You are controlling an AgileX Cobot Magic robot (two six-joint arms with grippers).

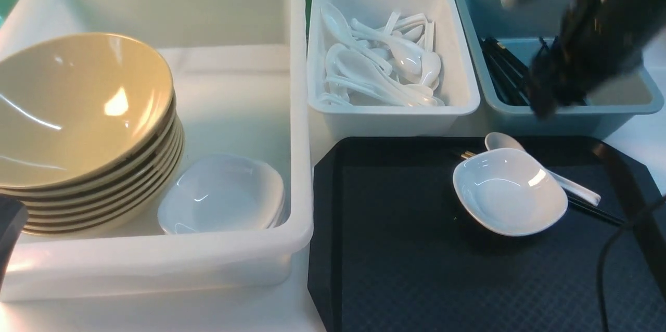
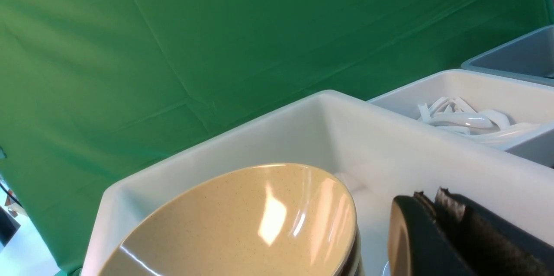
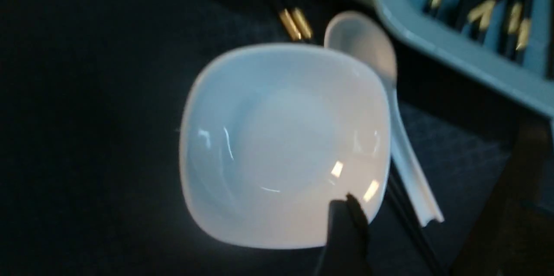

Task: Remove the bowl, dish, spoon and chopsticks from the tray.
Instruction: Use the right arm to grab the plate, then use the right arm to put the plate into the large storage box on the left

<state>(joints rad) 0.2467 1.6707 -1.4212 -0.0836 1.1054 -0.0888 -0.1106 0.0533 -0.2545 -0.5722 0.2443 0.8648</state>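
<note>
right gripper (image 1: 546, 95): blurred above grey-blue plastic tub (image 1: 614, 108); jaw spread unreadable; nothing seen held.
left gripper (image 2: 437, 207): closed, empty, at large white plastic tub (image 1: 291, 165).
black rectangular plastic tray (image 1: 406, 269): left half bare, free approach room.
mustard-yellow glossy bowl (image 1: 78, 108): off tray, stacked in white tub.
step: likely glossy white squarish dish (image 1: 507, 194) next; it overlies thin black gold-banded chopsticks (image 1: 596, 211), with glossy white spoon (image 1: 572, 186) just beside.
caution: grey-blue tub wall near tray's far rim.
</note>
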